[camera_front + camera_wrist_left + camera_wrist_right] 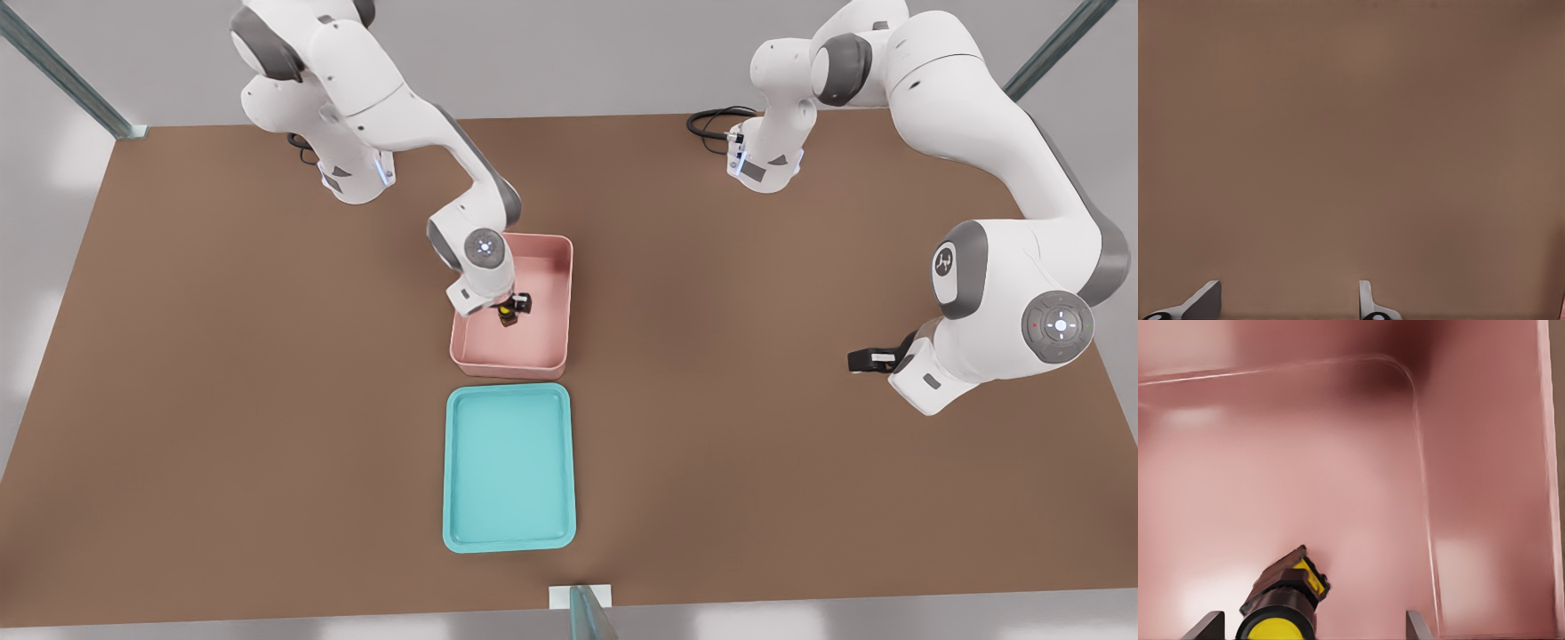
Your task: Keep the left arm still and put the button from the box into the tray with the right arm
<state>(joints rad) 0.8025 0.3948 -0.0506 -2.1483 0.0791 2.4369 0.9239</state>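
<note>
I see the brown worktop [222,400] carrying everything. The turquoise tray [508,544] lies well apart from my tool, past the near wall of the pink box [551,258], and it holds nothing. The right arm [418,133] reaches down into the box. My tool [508,308] is low inside it, with the fingers [1205,625] spread wide, and nothing is gripped yet. The button [1281,603] stands on the box floor between the fingers but close to one of them, not centred. I think this is the danger: on closing, one finger meets it first and pushes it, so it may tip or slip out. If I lift too low afterwards, it can also strike the box wall.
</note>
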